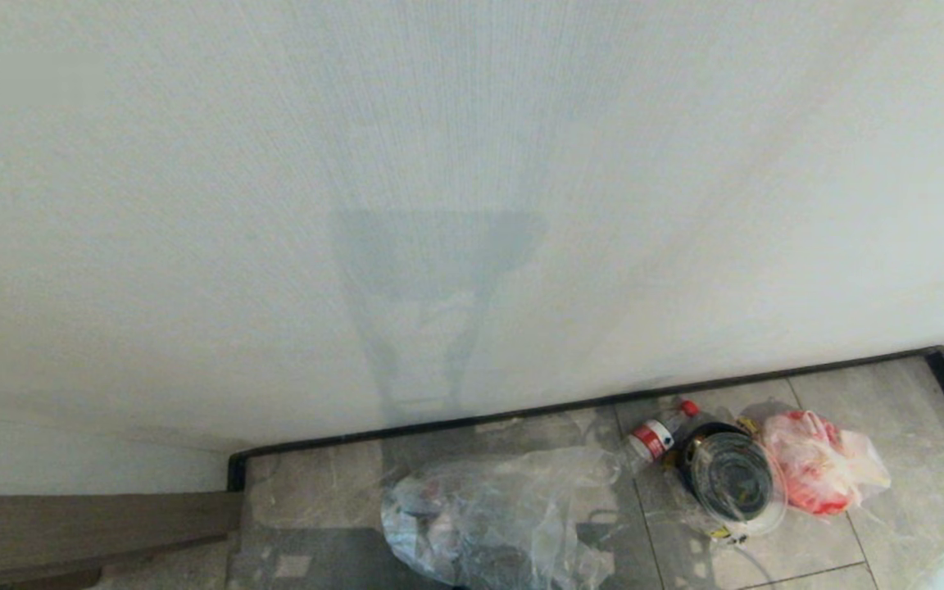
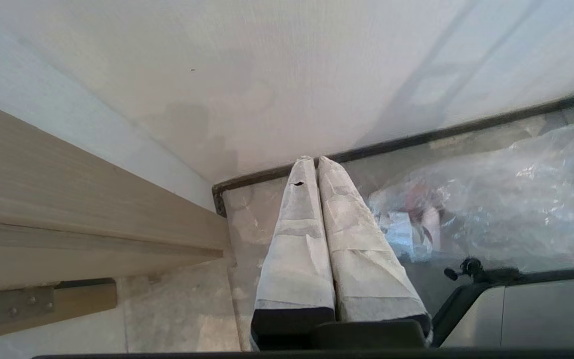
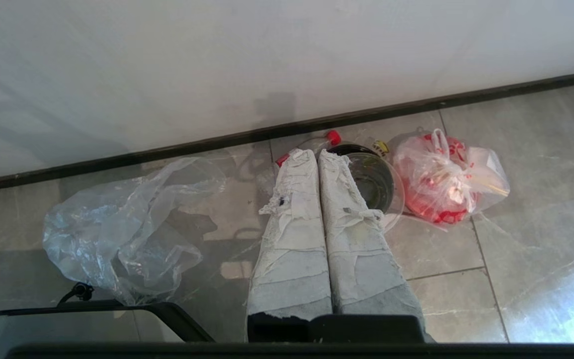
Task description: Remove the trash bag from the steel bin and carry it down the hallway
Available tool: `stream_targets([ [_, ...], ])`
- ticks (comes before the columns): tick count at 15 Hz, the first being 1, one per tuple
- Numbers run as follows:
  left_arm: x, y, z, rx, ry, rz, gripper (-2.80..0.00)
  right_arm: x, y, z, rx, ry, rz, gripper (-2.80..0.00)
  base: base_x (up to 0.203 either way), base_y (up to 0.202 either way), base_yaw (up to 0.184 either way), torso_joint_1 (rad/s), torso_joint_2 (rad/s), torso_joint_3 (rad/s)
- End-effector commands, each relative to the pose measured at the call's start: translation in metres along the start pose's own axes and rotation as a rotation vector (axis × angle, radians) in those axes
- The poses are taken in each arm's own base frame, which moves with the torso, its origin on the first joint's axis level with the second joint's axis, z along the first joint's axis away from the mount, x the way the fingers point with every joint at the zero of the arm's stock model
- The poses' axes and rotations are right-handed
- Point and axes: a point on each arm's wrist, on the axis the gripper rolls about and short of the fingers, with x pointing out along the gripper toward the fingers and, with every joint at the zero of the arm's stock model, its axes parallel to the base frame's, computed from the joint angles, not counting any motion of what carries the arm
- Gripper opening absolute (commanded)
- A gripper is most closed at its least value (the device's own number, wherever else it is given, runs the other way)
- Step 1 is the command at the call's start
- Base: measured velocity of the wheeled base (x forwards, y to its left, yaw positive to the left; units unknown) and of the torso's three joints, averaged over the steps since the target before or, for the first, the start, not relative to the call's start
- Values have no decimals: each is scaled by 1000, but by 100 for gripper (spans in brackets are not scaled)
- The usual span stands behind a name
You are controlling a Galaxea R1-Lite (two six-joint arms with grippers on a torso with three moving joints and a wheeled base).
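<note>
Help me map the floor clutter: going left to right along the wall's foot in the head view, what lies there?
Trash bag → bottle with red cap → round clear-lidded container → pink-red plastic bag.

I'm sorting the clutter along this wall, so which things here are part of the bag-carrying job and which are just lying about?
Part of the job:
- trash bag, clear, lying on the grey tiles
- hallway floor, where it lies

Just lying about:
- pink-red bag
- round dark container in clear wrap
- red-capped bottle
- wood ledge

Both grippers hold nothing.
</note>
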Motion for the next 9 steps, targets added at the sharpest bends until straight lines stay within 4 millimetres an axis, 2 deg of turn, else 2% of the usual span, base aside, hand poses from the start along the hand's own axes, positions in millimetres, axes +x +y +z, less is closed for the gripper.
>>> stream_targets([
  [1, 0, 0, -1, -4, -7, 2, -280, 0, 0, 0, 0, -1, -2, -280, 0, 0, 0, 0, 0, 0],
  [9, 0, 0, 0, -12, -10, 2, -280, 0, 0, 0, 0, -1, 0, -280, 0, 0, 0, 0, 0, 0],
])
